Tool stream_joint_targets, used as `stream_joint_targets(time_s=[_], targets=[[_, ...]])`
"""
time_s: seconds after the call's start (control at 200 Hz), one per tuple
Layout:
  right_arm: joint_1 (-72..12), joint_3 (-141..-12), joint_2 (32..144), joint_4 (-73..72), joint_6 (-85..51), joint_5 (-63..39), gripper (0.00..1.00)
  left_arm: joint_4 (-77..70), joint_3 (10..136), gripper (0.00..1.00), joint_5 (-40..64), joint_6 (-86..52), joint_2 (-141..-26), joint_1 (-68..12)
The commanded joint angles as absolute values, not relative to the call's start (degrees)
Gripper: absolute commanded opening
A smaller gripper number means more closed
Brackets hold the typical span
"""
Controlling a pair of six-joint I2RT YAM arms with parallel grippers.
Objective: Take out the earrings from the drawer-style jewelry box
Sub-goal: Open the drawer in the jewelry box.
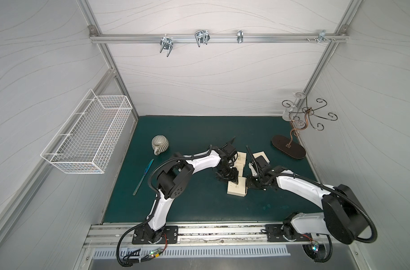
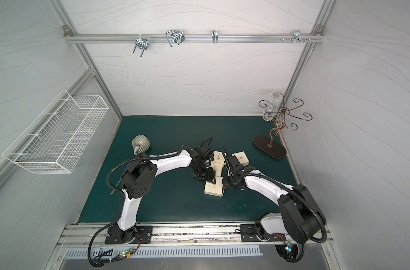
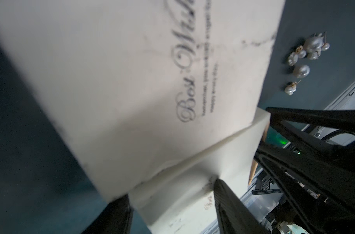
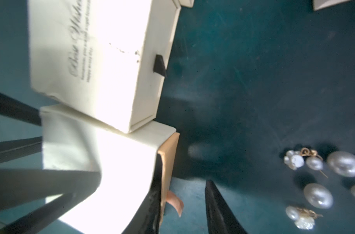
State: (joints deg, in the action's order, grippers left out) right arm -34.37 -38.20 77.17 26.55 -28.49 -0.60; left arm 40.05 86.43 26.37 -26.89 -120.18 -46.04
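One earring cluster [image 4: 318, 195], one mug [image 1: 160, 143]

We saw glossy, pearly earrings [image 4: 318, 195] with gold-toned metal fittings, a matt cream cardboard jewelry box [image 4: 95, 60] smudged dark, and a scuffed matt green table mat [image 4: 253, 81].

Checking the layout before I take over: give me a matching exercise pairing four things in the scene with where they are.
Things: 1 earrings; 2 mug; 3 wire basket; 4 jewelry stand
Places: A far right corner of mat; B on left wall; C loose on mat near cream boxes; D far left part of mat
Pairs: 1-C; 2-D; 3-B; 4-A
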Motion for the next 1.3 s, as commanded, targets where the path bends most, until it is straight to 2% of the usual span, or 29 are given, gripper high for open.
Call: stream_joint_targets(time_s=[0.0, 0.485, 1.296], targets=[[-34.91, -38.65, 79.01, 30.99, -28.39, 3.75, 0.38, 41.39, 85.99, 0.6, 21.89, -28.28, -122.09, -45.23], [-33.71, -41.23, 79.73, 40.48, -33.64, 16.09, 0.4, 46.41, 85.73, 0.56, 15.13, -29.2, -125.13, -43.04], [-28.04, -38.64, 75.93, 41.94, -37.66, 18.01, 0.41, 47.33, 85.43, 0.55, 12.73, -28.39, -124.61, -42.28]])
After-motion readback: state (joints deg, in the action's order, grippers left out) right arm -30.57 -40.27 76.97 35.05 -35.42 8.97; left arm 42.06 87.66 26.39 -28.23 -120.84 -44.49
